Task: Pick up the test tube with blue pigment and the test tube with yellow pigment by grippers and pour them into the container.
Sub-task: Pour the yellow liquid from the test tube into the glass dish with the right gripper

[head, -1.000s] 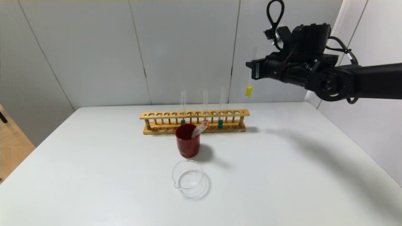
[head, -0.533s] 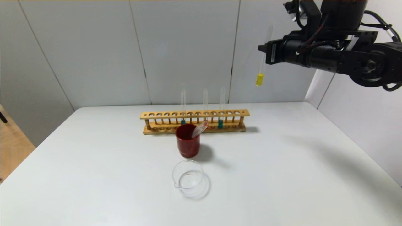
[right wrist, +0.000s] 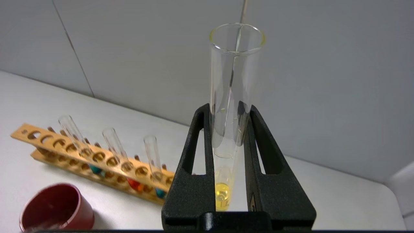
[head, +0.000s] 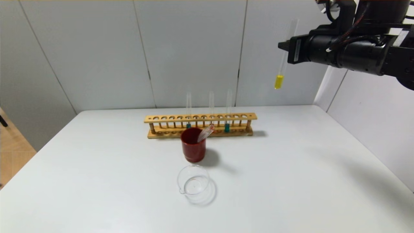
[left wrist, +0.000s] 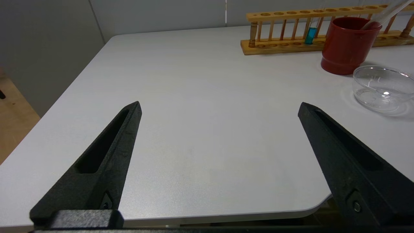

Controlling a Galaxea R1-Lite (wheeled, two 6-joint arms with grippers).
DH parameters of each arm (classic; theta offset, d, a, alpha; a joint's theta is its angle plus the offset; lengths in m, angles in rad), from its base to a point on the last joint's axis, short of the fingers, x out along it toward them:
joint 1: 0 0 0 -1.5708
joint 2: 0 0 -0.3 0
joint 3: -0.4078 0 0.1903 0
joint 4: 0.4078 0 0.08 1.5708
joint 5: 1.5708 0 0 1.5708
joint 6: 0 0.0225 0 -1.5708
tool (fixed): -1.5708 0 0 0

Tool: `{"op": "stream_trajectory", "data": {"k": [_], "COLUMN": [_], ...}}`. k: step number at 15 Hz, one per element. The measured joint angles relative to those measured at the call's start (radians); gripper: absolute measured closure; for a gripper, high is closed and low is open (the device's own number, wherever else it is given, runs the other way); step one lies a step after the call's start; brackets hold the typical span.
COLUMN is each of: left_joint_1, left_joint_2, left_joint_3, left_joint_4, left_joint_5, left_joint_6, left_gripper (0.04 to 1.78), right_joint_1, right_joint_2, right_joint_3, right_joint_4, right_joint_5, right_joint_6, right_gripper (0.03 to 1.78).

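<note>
High up at the right, well above the surface, your right claw is pinched shut on the test tube with yellow pigment. It grips the tube around mid-height, so the open mouth sticks up past the fingers and the yellow liquid sits at the bottom end, hanging clear of everything. From the head view the tube leans a bit, mouth tipped toward the right. The right wrist view shows both black fingers pressed against the glass on either side, with the yellow column low between them.

Your left claw is spread wide with nothing in it, low over the near left part of the surface, well apart from the glassware.

Down on the surface, the wooden rack stands toward the back with three tubes upright in it. The test tube with blue pigment is the rightmost of those, teal liquid at its base. Another tube with darker blue is the leftmost, and the middle tube has reddish liquid, going by the right wrist view. A dark-red cup stands just in front of the rack with a clear tube leaning out of it. The container, a low clear glass dish, sits near the cup on the side closer to you, and looks like it has no coloured liquid in it.
</note>
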Motion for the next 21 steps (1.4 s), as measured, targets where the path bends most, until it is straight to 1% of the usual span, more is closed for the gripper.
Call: {"op": "stream_trajectory", "data": {"k": [5, 8, 10, 11, 13, 21], "left_joint_1": [0.0, 0.0, 0.0, 0.0, 0.0, 0.0], "left_joint_2": [0.0, 0.0, 0.0, 0.0, 0.0, 0.0], "left_joint_3": [0.0, 0.0, 0.0, 0.0, 0.0, 0.0], "left_joint_4": [0.0, 0.0, 0.0, 0.0, 0.0, 0.0], "left_joint_5": [0.0, 0.0, 0.0, 0.0, 0.0, 0.0], "left_joint_6": [0.0, 0.0, 0.0, 0.0, 0.0, 0.0], "left_gripper": [0.11, 0.11, 0.11, 0.11, 0.11, 0.11], "right_joint_1": [0.001, 0.007, 0.02, 0.038, 0.076, 0.201], "right_joint_2": [-0.106, -0.171, -0.212, -0.234, -0.265, -0.3], "right_joint_3": [0.153, 0.239, 0.297, 0.324, 0.359, 0.421], "right_joint_4": [0.0, -0.002, -0.003, -0.002, -0.002, 0.0], "right_joint_5": [-0.001, -0.001, -0.001, -0.001, 0.0, 0.003], "right_joint_6": [-0.007, -0.042, -0.083, -0.097, -0.102, -0.086], "right_gripper": [1.53, 1.53, 1.53, 1.53, 1.53, 1.53]}}
